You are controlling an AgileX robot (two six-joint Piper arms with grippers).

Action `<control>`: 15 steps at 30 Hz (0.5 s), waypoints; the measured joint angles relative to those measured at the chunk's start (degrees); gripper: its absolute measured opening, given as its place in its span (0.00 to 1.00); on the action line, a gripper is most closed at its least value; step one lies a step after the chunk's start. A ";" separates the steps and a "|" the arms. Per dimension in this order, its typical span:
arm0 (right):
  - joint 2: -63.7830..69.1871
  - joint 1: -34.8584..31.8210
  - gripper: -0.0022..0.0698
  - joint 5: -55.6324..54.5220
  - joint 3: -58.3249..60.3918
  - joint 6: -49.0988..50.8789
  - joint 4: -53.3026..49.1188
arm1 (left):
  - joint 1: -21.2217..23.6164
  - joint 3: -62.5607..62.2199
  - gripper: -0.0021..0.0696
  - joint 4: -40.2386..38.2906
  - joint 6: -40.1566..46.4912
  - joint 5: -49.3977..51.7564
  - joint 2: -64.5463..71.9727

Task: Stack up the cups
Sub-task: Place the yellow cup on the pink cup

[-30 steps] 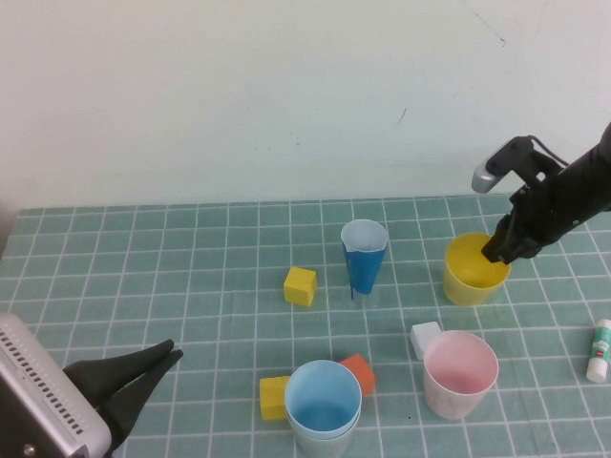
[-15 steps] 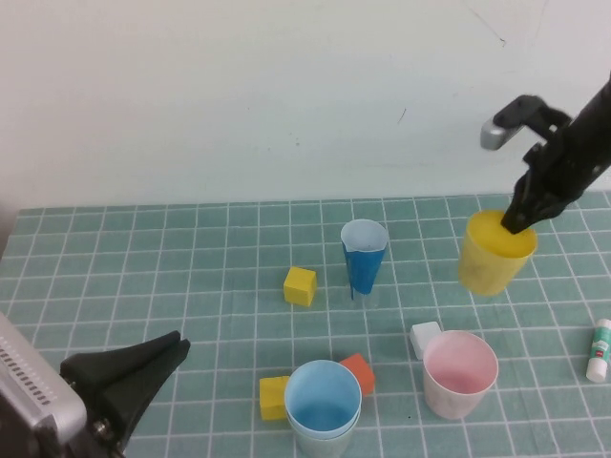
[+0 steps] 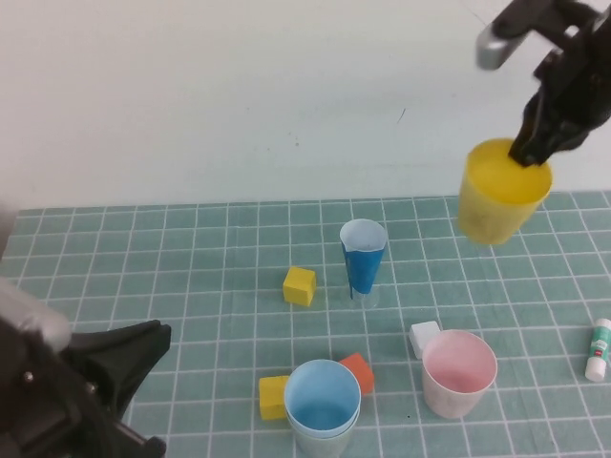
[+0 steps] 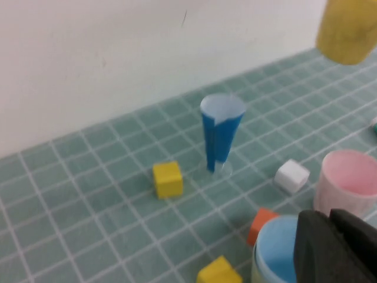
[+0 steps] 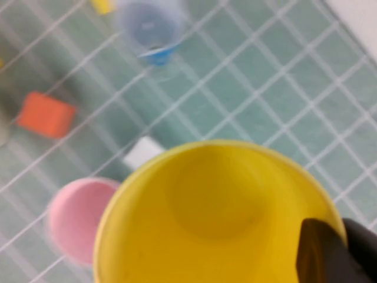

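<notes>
My right gripper point(image 3: 531, 153) is shut on the rim of the yellow cup point(image 3: 501, 196) and holds it high above the table's back right. In the right wrist view, its fingers point(image 5: 321, 253) pinch the yellow cup point(image 5: 218, 218) wall. The pink cup point(image 3: 460, 372) stands upright below, at the front right. The light blue cup point(image 3: 323, 399) sits nested in the pale green cup point(image 3: 325, 441) at the front centre. My left gripper point(image 3: 143, 348) is shut and empty, high at the front left, pointing at the blue cup point(image 4: 280, 253).
A narrow dark-blue cone cup point(image 3: 364, 256) stands mid-table. A yellow cube point(image 3: 299, 285) lies to its left. Another yellow cube point(image 3: 273, 397) and an orange cube point(image 3: 359, 373) flank the blue cup. A white cube point(image 3: 425, 338) touches the pink cup. A glue stick point(image 3: 600, 350) lies at the right edge.
My right gripper has lifted the yellow cup off the table and carried it well up. My left arm has shifted a little higher.
</notes>
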 joint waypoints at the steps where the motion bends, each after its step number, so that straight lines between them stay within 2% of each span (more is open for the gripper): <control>1: -1.55 1.62 0.05 0.11 2.08 0.31 -0.53 | 0.00 -1.02 0.03 -0.12 0.00 1.79 0.86; 5: -6.69 7.14 0.05 -0.05 13.54 1.25 -3.72 | 0.00 -4.41 0.03 -0.59 -0.22 8.37 4.91; 9: -11.45 9.09 0.05 -6.22 25.34 1.50 -4.55 | 0.00 -6.26 0.03 -0.59 -0.43 11.27 8.98; 15: -12.17 9.07 0.05 -12.41 30.31 2.10 -4.60 | 0.00 -6.26 0.03 -1.80 -0.43 10.24 15.29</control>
